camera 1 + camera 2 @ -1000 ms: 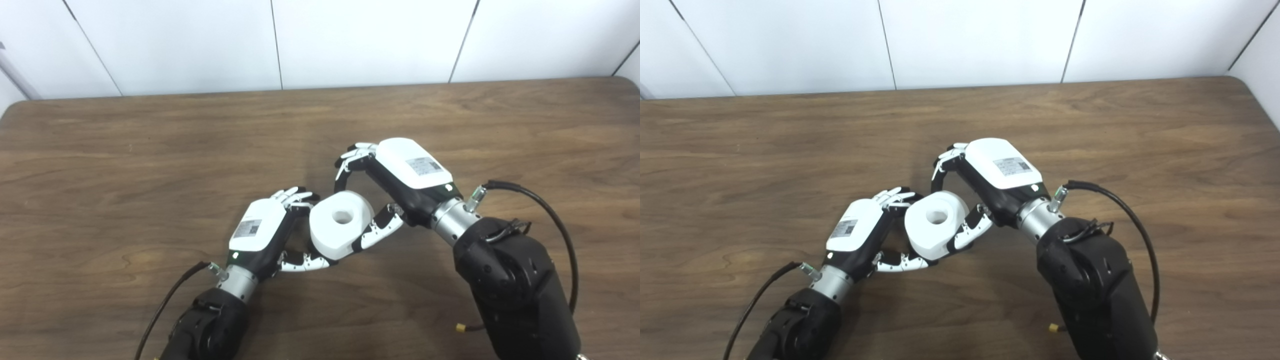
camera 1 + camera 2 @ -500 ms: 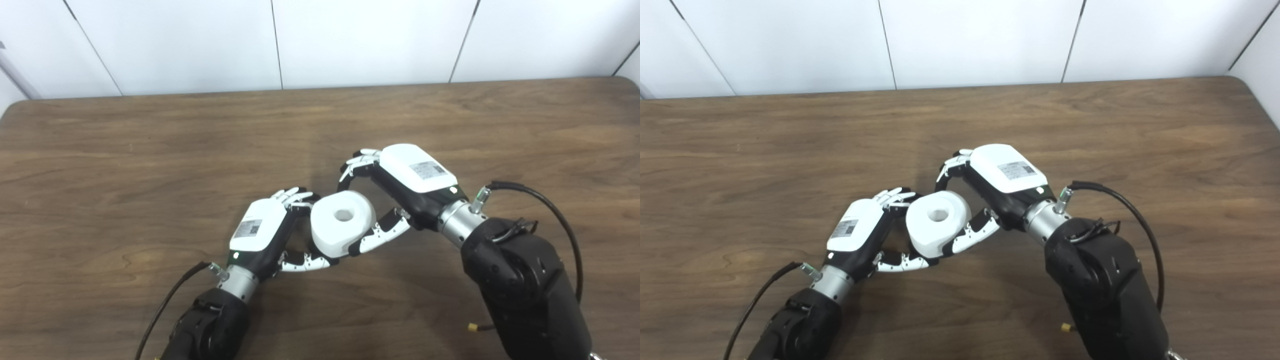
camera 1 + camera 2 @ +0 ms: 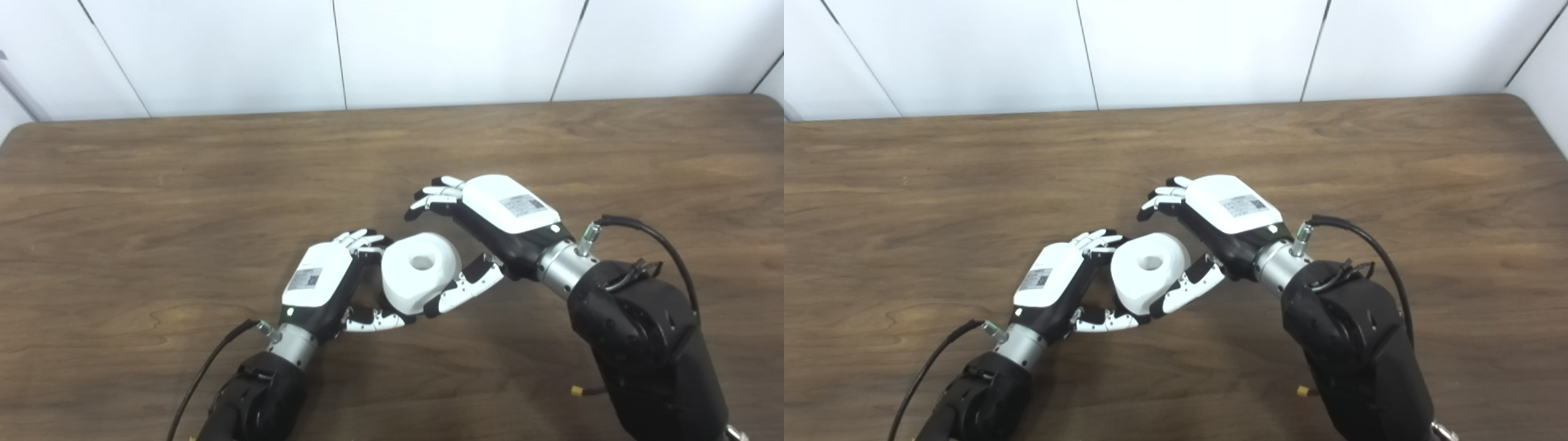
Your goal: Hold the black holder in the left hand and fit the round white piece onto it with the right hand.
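Over the brown wooden desk (image 3: pixel 184 184), the right hand (image 3: pixel 484 236) has just spread open, releasing the round white piece (image 3: pixel 419 269); the left hand (image 3: pixel 331 288) stays closed beneath it, likely seated.

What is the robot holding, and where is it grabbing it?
The left hand holds the round white piece by its side. The right hand has opened its fingers, thumb beside it.

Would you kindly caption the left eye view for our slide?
Left hand cradles the round white piece while the right hand spreads open beside it above the wooden table.
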Robot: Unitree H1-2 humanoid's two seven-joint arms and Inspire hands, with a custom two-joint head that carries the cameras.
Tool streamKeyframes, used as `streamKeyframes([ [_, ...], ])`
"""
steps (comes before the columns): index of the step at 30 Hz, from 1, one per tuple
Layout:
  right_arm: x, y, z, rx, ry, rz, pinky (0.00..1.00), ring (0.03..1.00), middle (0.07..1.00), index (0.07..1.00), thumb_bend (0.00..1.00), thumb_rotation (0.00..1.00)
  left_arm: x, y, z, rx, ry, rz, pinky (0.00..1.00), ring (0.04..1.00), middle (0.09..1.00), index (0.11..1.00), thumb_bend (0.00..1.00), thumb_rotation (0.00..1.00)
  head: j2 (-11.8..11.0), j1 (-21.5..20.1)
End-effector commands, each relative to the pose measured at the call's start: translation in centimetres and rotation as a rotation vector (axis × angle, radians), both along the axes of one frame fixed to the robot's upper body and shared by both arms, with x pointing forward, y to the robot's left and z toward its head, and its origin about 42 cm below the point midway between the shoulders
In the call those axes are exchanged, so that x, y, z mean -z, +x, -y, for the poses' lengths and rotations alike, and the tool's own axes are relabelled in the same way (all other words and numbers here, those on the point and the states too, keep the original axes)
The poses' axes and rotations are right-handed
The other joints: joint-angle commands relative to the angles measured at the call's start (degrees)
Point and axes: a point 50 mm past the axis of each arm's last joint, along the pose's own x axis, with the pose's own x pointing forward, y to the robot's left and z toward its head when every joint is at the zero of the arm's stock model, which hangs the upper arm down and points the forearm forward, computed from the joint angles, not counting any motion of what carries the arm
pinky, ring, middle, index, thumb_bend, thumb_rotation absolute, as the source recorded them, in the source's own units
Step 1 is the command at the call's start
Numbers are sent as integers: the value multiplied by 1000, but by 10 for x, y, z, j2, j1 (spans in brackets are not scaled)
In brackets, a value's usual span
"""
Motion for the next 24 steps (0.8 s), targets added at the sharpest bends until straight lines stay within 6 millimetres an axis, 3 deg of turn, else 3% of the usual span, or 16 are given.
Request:
streamKeyframes([
  [1,-21,0,-1,-4,21,80,904,975,931,835,1000,451,22,-6,-2,1,57,-120,864,889,815,493,524,67,0,0],
  [2,-21,0,-1,-5,18,80,907,979,937,849,1000,461,22,-5,-2,0,60,-122,865,887,814,562,699,120,-1,0],
  [3,-21,1,-1,-7,15,81,910,982,942,858,1000,467,22,-5,-2,1,63,-122,865,886,813,604,808,153,-1,0],
  [6,-23,1,-1,-13,11,76,914,994,955,887,1000,473,21,-3,-3,9,69,-121,872,880,810,678,910,221,-2,-1],
  [15,-31,3,7,-6,-16,67,959,1000,960,940,1000,472,19,-1,-6,15,93,-158,916,906,849,831,1000,352,-4,2],
  [24,-35,4,14,-10,-17,39,971,1000,969,947,1000,475,7,-5,-11,10,87,-223,962,948,895,886,1000,336,-3,3],
])
